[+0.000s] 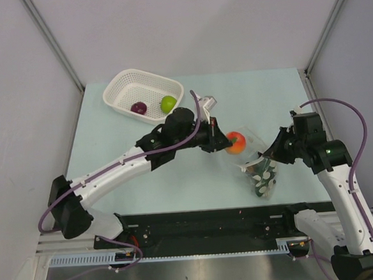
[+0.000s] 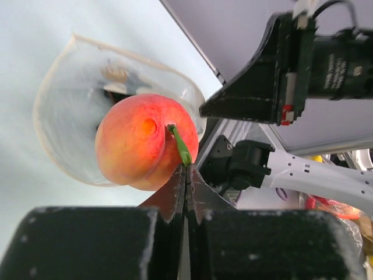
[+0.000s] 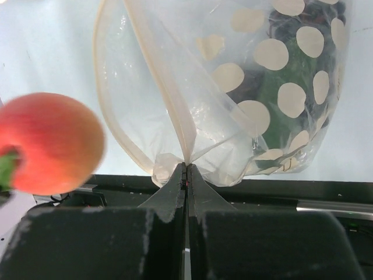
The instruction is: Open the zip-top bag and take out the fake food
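Left pincer [image 2: 185, 170] pinches peach [image 2: 137, 143] stem — right pincer [image 3: 186, 170] pinches zip-top bag [image 3: 233, 93] rim; camera lettering [image 2: 344, 65] unreadable.

Bright, even, diffuse light with faint shadows; orange-red fruit [image 3: 49, 151] blurred in the right wrist view.

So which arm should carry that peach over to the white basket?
Left. The left gripper is shut on the green stem of the peach, and the white basket sits on that side of the table. The right gripper pinches the edge of the zip-top bag, probably steadying it.
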You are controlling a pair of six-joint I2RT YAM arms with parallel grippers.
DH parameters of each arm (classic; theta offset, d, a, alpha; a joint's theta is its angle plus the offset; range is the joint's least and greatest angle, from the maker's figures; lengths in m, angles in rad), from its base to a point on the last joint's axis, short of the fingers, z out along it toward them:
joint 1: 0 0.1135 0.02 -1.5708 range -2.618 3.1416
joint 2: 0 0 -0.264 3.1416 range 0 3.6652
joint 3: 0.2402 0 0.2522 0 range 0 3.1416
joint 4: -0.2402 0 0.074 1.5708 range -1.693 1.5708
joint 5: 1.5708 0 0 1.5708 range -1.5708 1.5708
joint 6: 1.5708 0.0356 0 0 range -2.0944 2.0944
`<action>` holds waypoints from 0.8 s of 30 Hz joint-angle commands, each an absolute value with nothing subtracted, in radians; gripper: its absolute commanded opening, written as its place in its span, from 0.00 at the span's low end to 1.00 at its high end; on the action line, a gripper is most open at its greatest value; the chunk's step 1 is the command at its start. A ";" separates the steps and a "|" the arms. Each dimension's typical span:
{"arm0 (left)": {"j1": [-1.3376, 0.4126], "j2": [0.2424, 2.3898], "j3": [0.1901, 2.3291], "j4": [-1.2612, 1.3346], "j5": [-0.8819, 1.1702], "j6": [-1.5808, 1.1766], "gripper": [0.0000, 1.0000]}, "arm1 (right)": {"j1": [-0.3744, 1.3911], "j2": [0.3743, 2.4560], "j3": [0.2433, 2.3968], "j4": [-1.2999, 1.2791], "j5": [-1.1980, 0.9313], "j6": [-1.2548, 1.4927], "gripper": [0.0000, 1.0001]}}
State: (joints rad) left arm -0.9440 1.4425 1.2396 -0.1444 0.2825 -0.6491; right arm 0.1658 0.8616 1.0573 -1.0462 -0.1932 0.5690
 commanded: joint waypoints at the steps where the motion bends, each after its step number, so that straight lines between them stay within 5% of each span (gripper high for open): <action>1: -0.852 1.376 1.282 -0.140 0.275 -0.591 0.04 | 0.160 0.856 1.045 -1.015 -0.216 0.575 0.00; 18: -0.236 1.713 1.537 -0.104 0.362 -0.732 0.03 | 0.158 0.834 1.130 -1.088 -0.155 0.531 0.00; 20: -0.203 1.837 1.680 -0.281 0.409 -0.689 0.12 | 0.158 0.851 1.147 -1.089 -0.140 0.529 0.00; 24: -0.218 1.847 1.703 -0.583 0.104 -0.555 0.43 | 0.156 0.890 1.183 -1.072 -0.127 0.528 0.00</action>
